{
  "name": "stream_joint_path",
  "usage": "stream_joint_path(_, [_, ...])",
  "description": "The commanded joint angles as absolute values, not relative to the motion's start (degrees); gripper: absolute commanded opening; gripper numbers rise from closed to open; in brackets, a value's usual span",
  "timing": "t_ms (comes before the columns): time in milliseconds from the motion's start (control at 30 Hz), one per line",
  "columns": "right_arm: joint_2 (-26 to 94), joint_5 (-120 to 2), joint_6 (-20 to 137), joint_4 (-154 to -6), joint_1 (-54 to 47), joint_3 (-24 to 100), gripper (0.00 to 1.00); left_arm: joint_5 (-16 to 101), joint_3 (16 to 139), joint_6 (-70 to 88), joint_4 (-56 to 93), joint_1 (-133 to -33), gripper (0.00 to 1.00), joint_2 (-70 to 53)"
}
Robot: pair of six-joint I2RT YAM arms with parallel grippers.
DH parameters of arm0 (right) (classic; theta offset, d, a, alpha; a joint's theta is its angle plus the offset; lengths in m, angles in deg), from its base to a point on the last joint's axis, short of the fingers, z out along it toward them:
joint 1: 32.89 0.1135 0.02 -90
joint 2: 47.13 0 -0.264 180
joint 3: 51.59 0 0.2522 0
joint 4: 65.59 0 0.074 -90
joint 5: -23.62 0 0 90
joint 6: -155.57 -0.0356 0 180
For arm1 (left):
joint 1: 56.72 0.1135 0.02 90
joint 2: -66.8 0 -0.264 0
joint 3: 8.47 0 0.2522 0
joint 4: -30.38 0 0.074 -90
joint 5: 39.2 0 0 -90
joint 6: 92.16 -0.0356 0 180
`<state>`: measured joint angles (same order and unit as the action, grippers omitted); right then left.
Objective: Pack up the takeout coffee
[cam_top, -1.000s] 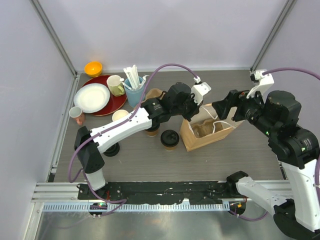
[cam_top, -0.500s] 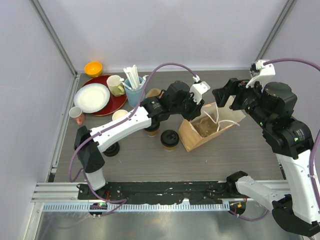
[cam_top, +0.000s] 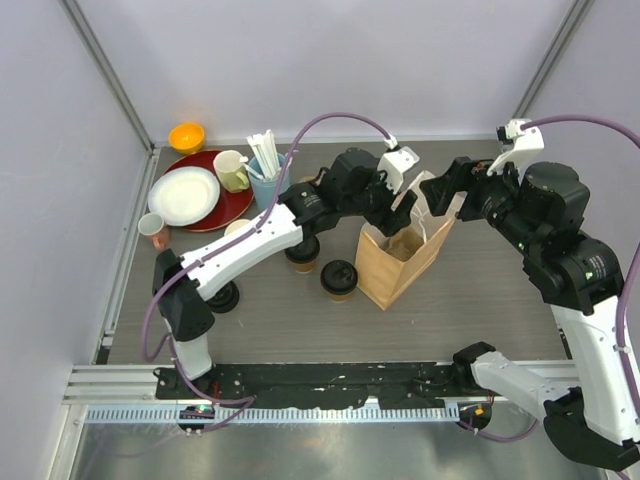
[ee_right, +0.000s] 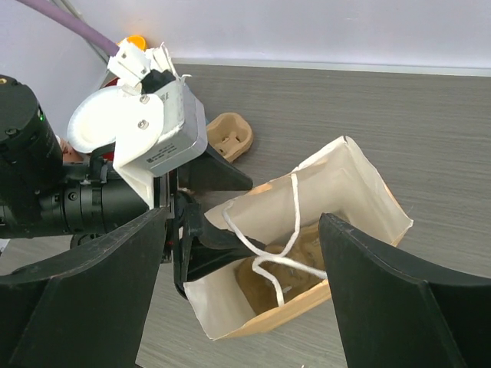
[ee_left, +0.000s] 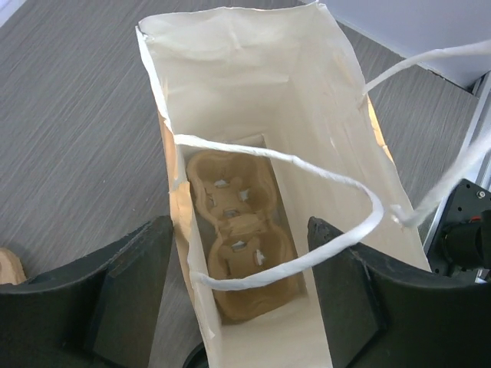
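Left gripper (ee_left: 239, 224): jaws spread wide, clamped on nothing. It hangs over the mouth of the paper bag (cam_top: 395, 270). One side wall of the bag runs up between the two fingers; whether it touches either finger I cannot tell.

Right gripper (ee_right: 242, 218): jaws likewise wide apart, empty. It is poised above the bag from the opposite side, with the white handles (ee_left: 307, 165) loose beneath it.

Bag stands upright on the table (cam_top: 480, 300), mouth open. A cardboard carrier (ee_left: 238, 261) lies flat on its bottom.

Takeout coffee: outside the bag, on the table. One lidded cup (cam_top: 339, 278) stands just beside the bag's left face. A second cup (cam_top: 303, 257), black lid on, stands near it, partly hidden under the left arm.

Far left corner: red tray (cam_top: 235, 208) with a white plate (cam_top: 183, 195) on it and a yellow-green mug (cam_top: 232, 170) at its rim. A blue cup of white sticks (cam_top: 268, 185) stands beside the tray, and an orange bowl (cam_top: 186, 136) sits behind it.
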<state>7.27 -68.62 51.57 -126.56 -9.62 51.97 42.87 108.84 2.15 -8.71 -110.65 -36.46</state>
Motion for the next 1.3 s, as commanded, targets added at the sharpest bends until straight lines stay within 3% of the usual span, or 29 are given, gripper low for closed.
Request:
stream_joint_path(0, [8.1, -65.2, 51.5, -125.5, -9.3, 53.9, 0.86, 40.9, 112.7, 3.6, -8.1, -109.0, 0.77, -35.9])
stream_joint_path(267, [12.2, -61.0, 50.5, -125.5, -9.3, 56.6, 0.83, 36.4, 118.5, 4.3, -9.4, -108.4, 0.96, -32.2])
stream_joint_path(567, [24.0, -50.1, 49.5, -124.2, -9.1, 66.8, 0.74, 37.1, 115.0, 7.1, -13.9, -98.3, 1.00, -21.9])
stream_joint_path(800, [34.0, -53.6, 62.2, -130.5, 4.8, 76.2, 0.70, 42.4, 101.6, 7.1, -19.8, -82.8, 1.00, -10.6])
stream_joint_path(867, [37.6, -52.8, 64.1, -132.7, 6.5, 77.7, 0.66, 42.5, 98.3, 8.1, -21.0, -77.8, 1.00, -8.1])
stream_joint_path(900, [38.5, -52.8, 64.7, -133.2, 7.3, 78.3, 0.54, 42.7, 97.1, 9.7, -21.3, -75.9, 1.00, -7.4])
stream_joint_path(967, [40.9, -54.1, 68.5, -134.4, 10.6, 78.4, 0.45, 42.7, 94.1, 10.9, -21.9, -70.7, 1.00, -6.2])
stream_joint_path(1267, [53.5, -55.3, 78.7, -140.4, 22.5, 77.8, 0.32, 44.9, 88.3, 12.2, -21.4, -63.7, 1.00, -1.1])
